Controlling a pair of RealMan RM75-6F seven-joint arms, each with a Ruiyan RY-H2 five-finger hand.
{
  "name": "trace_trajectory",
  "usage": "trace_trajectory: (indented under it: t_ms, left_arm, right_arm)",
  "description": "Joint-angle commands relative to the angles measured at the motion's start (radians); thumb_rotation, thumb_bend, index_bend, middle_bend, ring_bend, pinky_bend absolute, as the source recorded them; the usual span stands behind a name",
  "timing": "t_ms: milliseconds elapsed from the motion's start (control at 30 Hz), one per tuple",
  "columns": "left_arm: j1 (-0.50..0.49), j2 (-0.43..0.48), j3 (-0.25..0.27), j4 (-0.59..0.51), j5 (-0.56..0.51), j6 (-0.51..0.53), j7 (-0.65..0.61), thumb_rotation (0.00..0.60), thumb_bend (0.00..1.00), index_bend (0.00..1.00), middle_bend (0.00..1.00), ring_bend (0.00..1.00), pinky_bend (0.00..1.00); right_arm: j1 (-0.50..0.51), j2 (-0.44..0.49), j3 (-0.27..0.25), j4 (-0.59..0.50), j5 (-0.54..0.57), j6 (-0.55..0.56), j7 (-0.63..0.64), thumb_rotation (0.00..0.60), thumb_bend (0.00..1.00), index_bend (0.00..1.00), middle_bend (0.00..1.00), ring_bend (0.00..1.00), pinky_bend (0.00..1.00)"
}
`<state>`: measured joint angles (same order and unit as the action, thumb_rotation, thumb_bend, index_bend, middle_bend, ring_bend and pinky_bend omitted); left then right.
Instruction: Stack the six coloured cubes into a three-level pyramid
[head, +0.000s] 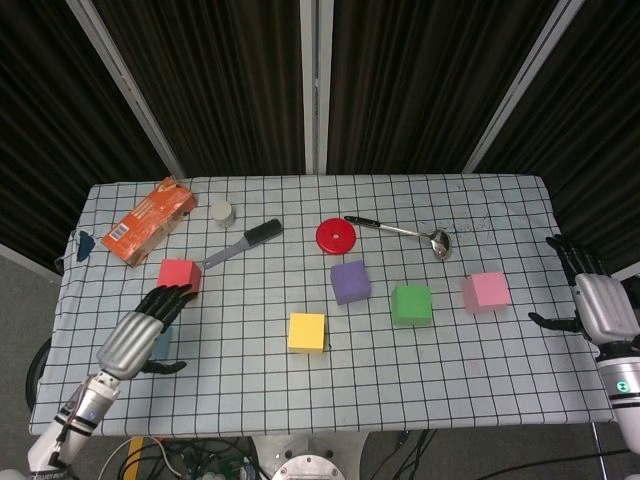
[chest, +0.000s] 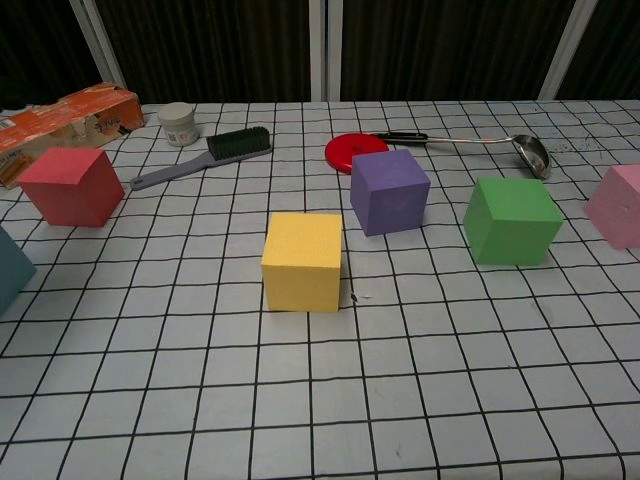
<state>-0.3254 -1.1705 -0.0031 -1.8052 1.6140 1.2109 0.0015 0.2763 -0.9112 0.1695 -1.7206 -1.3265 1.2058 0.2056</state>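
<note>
- The left robot hand (head: 140, 335) hangs over the blue cube (chest: 10, 270) near the bench's (head: 400, 400) left edge, fingers spread, gripping nothing; the cube is mostly hidden beneath it in the head view.
- The right robot hand (head: 590, 300) sits off the right edge, fingers apart and empty, near the pink cube (head: 485, 292).
- All six cubes lie singly on the checked cloth, none stacked: red cube (head: 178, 275) at the left, yellow cube (head: 307, 332) front centre, purple cube (head: 350, 282) and green cube (head: 411, 304) right of it.
- Farther back lie an orange carton (head: 148, 221), a small jar (head: 221, 211), a brush (head: 243, 243), a red disc (head: 336, 236) and a ladle (head: 405, 232).
</note>
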Motion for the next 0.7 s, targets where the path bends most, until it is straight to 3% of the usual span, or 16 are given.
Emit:
trace_trajectory:
  t_ms: [33, 367, 700]
  left_arm:
    - [-0.046, -0.049, -0.011, -0.031, -0.022, -0.064, 0.034, 0.600, 0.00, 0.01, 0.00, 0.00, 0.05]
    - [-0.102, -0.181, -0.064, -0.072, -0.152, -0.127, 0.146, 0.600, 0.00, 0.01, 0.04, 0.00, 0.05]
    - [-0.200, -0.312, -0.110, -0.027, -0.263, -0.226, 0.186, 0.600, 0.00, 0.01, 0.05, 0.00, 0.05]
  right_arm:
    - [0.002, 0.007, 0.007, 0.001, 0.005, 0.001, 0.011, 0.600, 0.03, 0.00, 0.04, 0.00, 0.00]
    - [0.013, -0.005, 0.006, 0.039, 0.029, -0.036, 0.032, 0.600, 0.03, 0.00, 0.04, 0.00, 0.00]
    - [0.013, -0.006, 0.008, 0.059, 0.042, -0.042, 0.044, 0.600, 0.03, 0.00, 0.04, 0.00, 0.00]
